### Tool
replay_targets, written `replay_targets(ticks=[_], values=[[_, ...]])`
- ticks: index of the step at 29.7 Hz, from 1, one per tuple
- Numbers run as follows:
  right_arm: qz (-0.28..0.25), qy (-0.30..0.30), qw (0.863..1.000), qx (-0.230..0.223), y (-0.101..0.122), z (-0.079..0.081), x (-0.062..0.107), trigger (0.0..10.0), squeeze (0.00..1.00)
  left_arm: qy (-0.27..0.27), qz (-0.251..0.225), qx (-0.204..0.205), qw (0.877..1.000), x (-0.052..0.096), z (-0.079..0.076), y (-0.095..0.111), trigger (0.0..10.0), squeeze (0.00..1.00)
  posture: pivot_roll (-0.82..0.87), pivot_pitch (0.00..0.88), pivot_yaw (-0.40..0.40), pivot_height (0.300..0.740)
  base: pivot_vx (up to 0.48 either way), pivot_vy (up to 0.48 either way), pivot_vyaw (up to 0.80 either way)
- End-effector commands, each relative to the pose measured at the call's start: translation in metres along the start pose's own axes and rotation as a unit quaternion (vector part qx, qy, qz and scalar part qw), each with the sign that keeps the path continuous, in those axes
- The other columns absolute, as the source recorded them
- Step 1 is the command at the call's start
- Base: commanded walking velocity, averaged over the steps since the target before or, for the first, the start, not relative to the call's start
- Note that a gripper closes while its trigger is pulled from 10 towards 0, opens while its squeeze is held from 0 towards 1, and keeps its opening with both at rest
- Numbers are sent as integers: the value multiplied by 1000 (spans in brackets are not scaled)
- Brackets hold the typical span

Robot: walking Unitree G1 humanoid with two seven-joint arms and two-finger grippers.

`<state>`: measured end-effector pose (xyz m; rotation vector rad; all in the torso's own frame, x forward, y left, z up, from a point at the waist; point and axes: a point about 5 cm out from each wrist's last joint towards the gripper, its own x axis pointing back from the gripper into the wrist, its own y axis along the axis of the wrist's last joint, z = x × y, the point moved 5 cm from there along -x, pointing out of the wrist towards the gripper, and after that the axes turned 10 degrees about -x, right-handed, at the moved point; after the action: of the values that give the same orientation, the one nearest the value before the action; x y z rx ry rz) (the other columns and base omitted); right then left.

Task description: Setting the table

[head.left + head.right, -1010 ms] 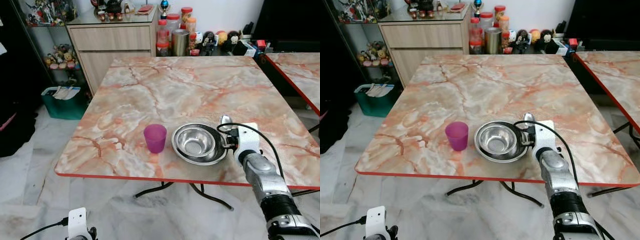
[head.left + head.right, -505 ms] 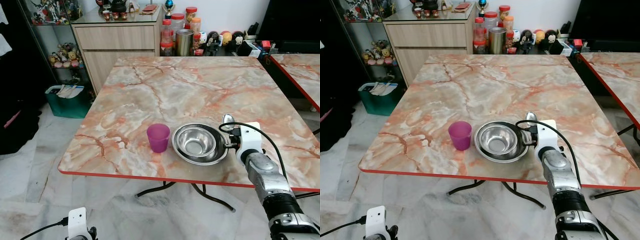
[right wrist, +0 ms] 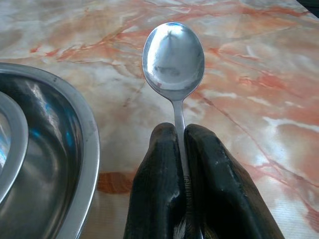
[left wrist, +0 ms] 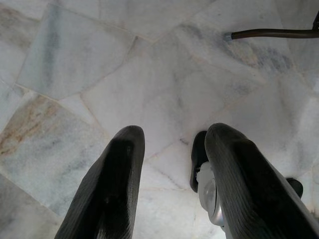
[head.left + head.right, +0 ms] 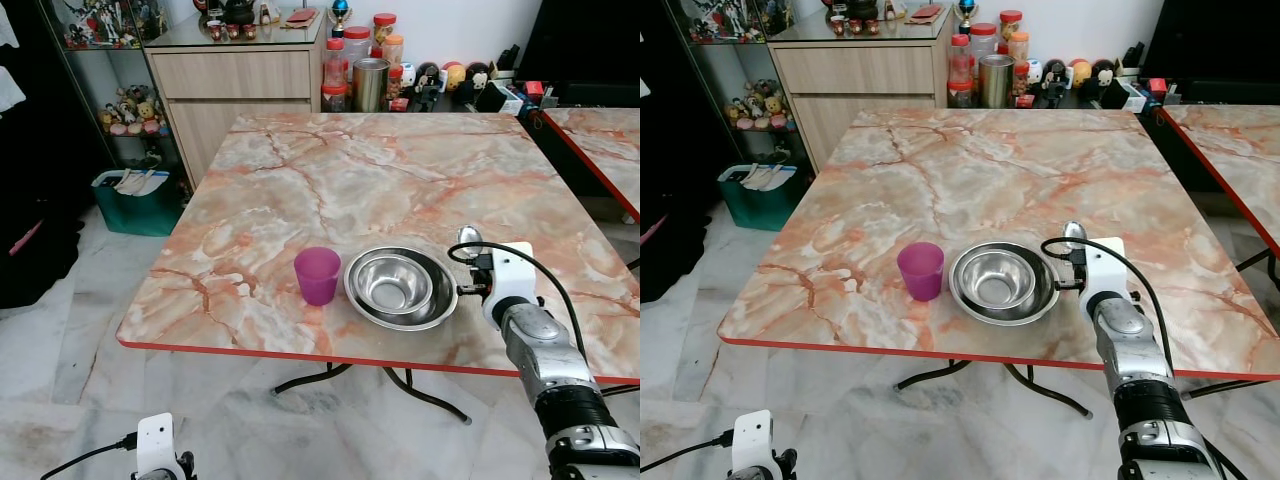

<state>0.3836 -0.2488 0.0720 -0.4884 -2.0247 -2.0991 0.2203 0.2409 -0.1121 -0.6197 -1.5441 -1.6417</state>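
Steel spoon (image 3: pixel 173 55), light, stiff and probably slippery, is being pinched by its thin handle in the right gripper (image 3: pixel 180 144), hovering beside the bowl (image 5: pixel 400 287) near the surface's (image 5: pixel 330 190) front edge. The left gripper (image 4: pixel 172 164), fingers apart, is hanging over the floor.

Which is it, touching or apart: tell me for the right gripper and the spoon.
Touching. In the right wrist view the right gripper has both black fingers pinched shut on the spoon handle, no gap visible.
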Motion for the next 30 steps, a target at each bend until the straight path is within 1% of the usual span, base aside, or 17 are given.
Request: replay_targets(ticks=[1, 4, 9, 19, 30], values=[[-2, -5, 1000, -3, 5, -4, -1, 10000, 0, -4, 0, 5, 1000, -1, -1, 3, 10000, 0, 21, 0, 38, 740, 0, 0, 0], [15, -7, 1000, -3, -5, -8, 0, 10000, 0, -5, 1, 5, 1000, -1, -1, 2, 10000, 0, 19, 0, 39, 740, 0, 0, 0], [37, -5, 999, -3, -19, -10, 0, 10000, 0, -6, 2, 5, 1000, 0, -2, 2, 10000, 0, 19, 0, 39, 740, 0, 0, 0], [54, 7, 999, -3, -29, -6, -1, 10000, 0, -5, 3, 6, 1000, 0, -2, 1, 10000, 0, 23, 0, 38, 740, 0, 0, 0], [57, 17, 998, -1, -32, -2, -2, 10000, 0, -4, 4, 5, 1000, 0, -1, 1, 10000, 0, 29, 0, 37, 740, 0, 0, 0]])
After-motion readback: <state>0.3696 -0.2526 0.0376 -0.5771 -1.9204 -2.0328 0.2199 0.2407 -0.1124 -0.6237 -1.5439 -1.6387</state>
